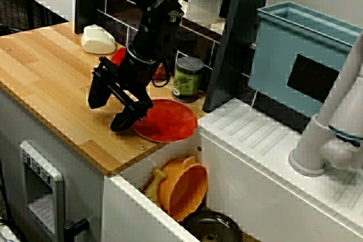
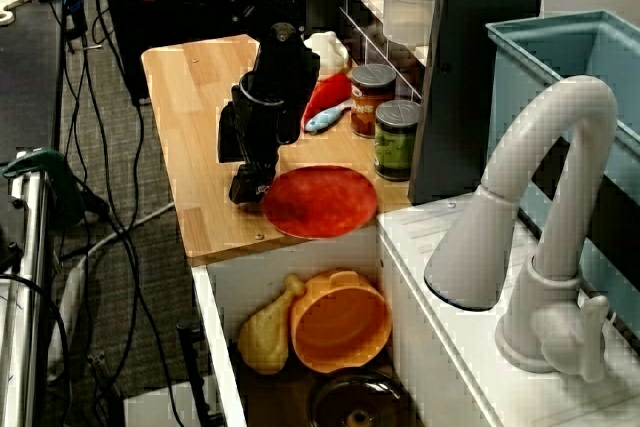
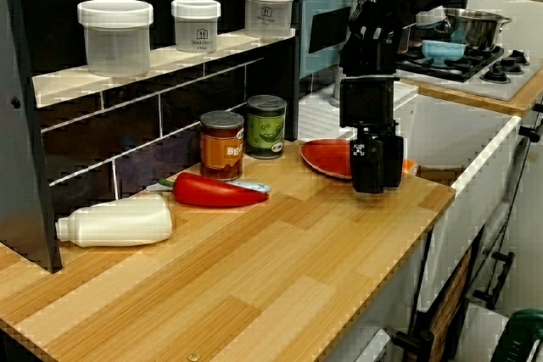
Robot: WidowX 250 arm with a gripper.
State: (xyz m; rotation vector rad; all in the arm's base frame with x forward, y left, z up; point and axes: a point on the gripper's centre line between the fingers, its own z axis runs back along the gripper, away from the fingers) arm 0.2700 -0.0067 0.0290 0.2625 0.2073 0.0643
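Black, blocky fingers (image 1: 97, 92) stood wide apart with nothing between them. The gripper (image 1: 105, 116) was tilted down over the wooden counter (image 1: 51, 77), its tips close above the boards. The finger nearer the sink lay at the left edge of the red plate (image 1: 168, 119); I could not tell whether it touched the rim. The plate lay flat near the counter's front corner, just ahead of the green can (image 1: 187, 77).

The plate looked like thin, smooth plastic: light, stiff, round and shallow, with a low raised rim. Its glossy face would likely slip under a flat push. Lying flush on the wood, it gave little to catch. In my judgement the rim was the only fair hold, pinched from the edge with one finger under the lip, best where the plate neared the counter's edge.

Beside the green can stood a brown-labelled can (image 3: 222, 145), both plain cylinders with metal lids. A glossy red pepper (image 3: 212, 191) lay before them, and a white bottle (image 3: 114, 220) lay on its side farther along. Translucent lidded jars (image 3: 115, 36) lined the shelf. In the open compartment below the counter's end lay an orange bowl (image 1: 184, 188) and a yellow toy drumstick (image 2: 266, 332).
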